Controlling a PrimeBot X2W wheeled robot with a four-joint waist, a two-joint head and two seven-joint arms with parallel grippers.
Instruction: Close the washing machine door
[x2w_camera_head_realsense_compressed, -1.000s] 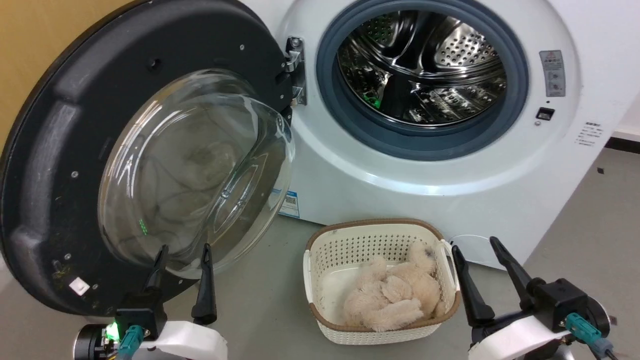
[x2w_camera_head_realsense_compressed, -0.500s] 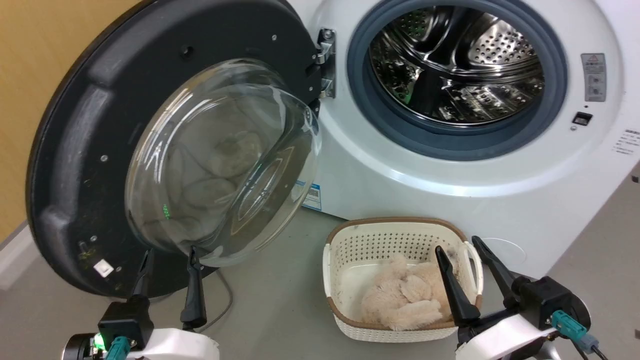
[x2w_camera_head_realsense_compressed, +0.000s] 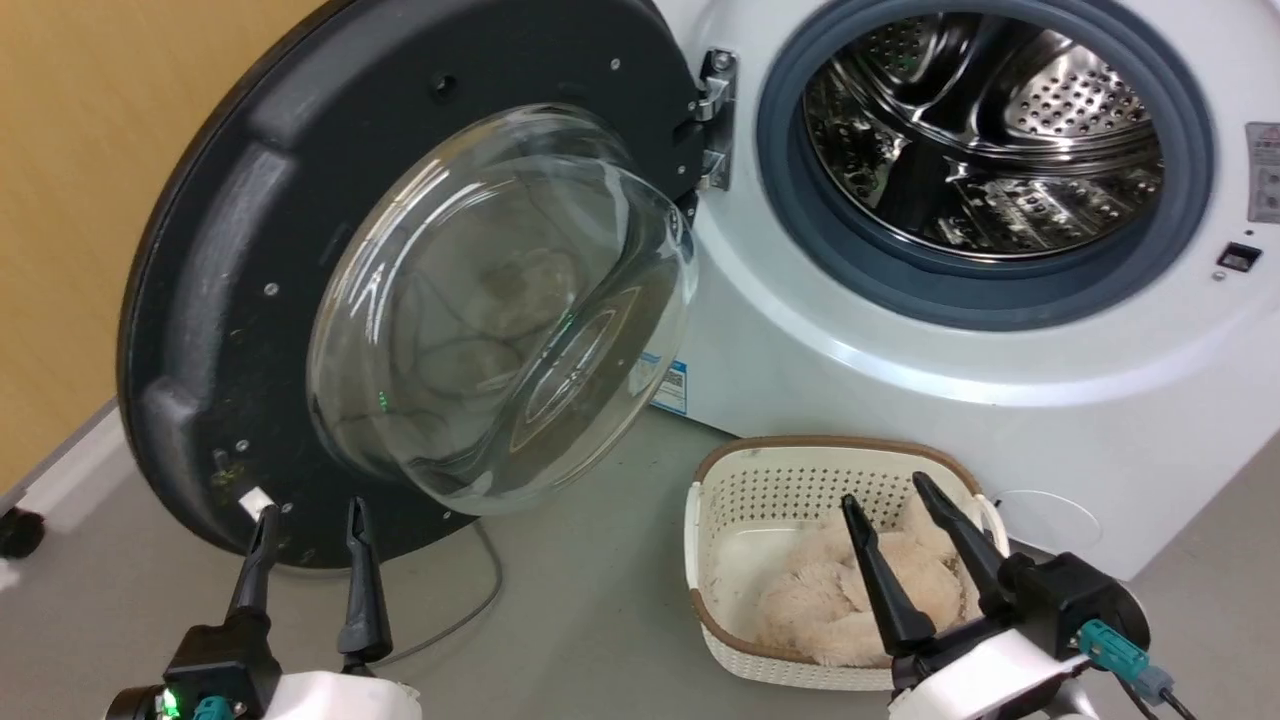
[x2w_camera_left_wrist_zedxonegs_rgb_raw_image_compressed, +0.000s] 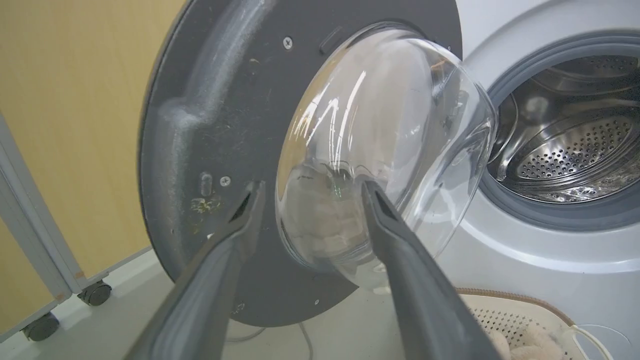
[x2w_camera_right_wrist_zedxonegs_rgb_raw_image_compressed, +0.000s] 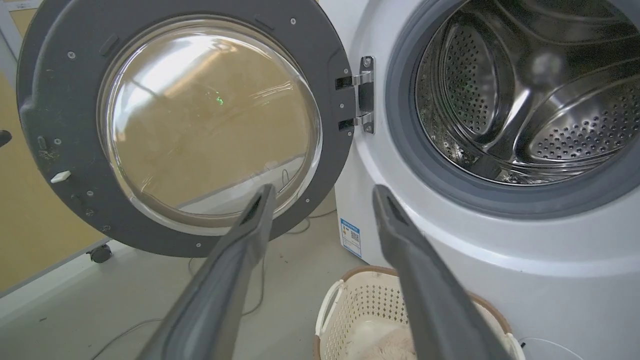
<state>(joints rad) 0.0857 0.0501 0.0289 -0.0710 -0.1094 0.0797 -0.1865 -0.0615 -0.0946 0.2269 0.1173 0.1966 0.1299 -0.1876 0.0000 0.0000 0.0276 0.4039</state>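
Left gripper (x2w_camera_head_realsense_compressed: 310, 510): lower left of the head view, two dark fingers spread apart, nothing between them. Tips lie over the bottom rim of the washing machine door (x2w_camera_head_realsense_compressed: 420, 300); contact cannot be told. In the left wrist view the same gripper (x2w_camera_left_wrist_zedxonegs_rgb_raw_image_compressed: 312, 186) frames the lower part of the door's glass bowl.

Right gripper (x2w_camera_head_realsense_compressed: 884, 490): lower right of the head view, fingers parted and empty, above the laundry basket (x2w_camera_head_realsense_compressed: 700, 530). In its own wrist view the gripper (x2w_camera_right_wrist_zedxonegs_rgb_raw_image_compressed: 324, 190) points between door and machine front.

Washing machine door: upper left and centre of the head view, swung wide open, black inner face and bulging clear window turned toward the camera. It hangs on a metal hinge (x2w_camera_head_realsense_compressed: 715, 120) at its right edge.

Washing machine (x2w_camera_head_realsense_compressed: 900, 370): white, upper right. Grey gasket (x2w_camera_head_realsense_compressed: 1000, 290) rings a shiny perforated drum (x2w_camera_head_realsense_compressed: 980, 150). Blue sticker (x2w_camera_head_realsense_compressed: 672, 385) low on the front, beside the glass bowl.

Laundry basket: cream, perforated, brown-rimmed, on the grey floor (x2w_camera_head_realsense_compressed: 580, 600) in front of the machine, holding cream fluffy fabric (x2w_camera_head_realsense_compressed: 810, 600).

Cable (x2w_camera_head_realsense_compressed: 480, 600): on the floor under the door.

Wall (x2w_camera_head_realsense_compressed: 80, 200): yellow, far left.
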